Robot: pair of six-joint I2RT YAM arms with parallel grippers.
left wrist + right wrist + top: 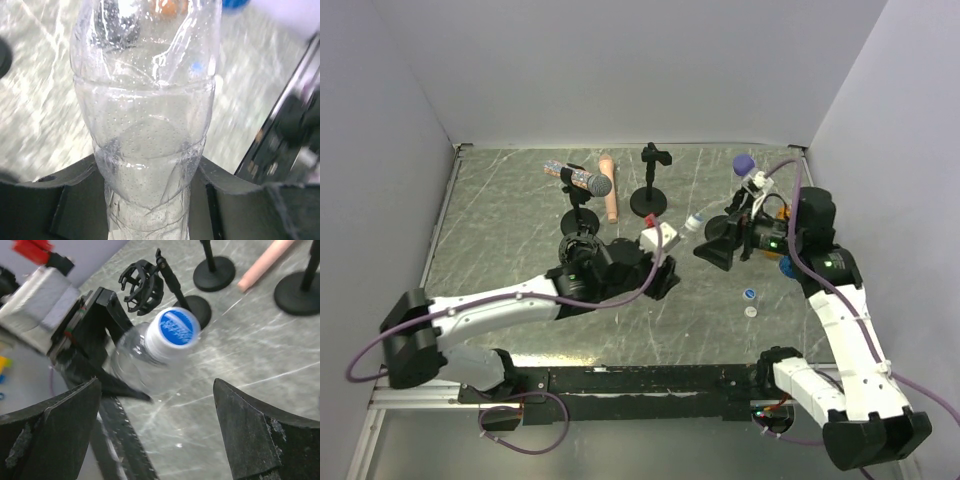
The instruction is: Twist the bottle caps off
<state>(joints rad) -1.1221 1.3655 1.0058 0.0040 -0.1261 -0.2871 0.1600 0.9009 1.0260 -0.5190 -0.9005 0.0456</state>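
A small round screw cap [175, 330], blue on top with a white skirt, is seen seated on the neck of a clear, dimpled plastic bottle [694, 222], just right of the table's middle. The bottle is clamped around its lower body by the left gripper [150, 205], whose black jaws are pressed against its sides. It is held tilted, with the cap end turned toward 1 o'clock. The grey marbled tabletop [500, 230] is seen through the bottle's walls; its contents cannot be told.

The right gripper [156, 390] is held at 3 o'clock of the cap, jaws spread wide and touching nothing.

Two further caps are lying on the tabletop at 5 o'clock of the bottle, apart from it: a blue-topped loose cap [749, 294] and, just beside it at 6 o'clock, a whitish loose cap [751, 311].

Black round-based microphone stands [649, 200] and a pink cylinder [609, 190] are seen at 10 o'clock, and a purple ball-shaped microphone head [743, 162] at 1 o'clock.
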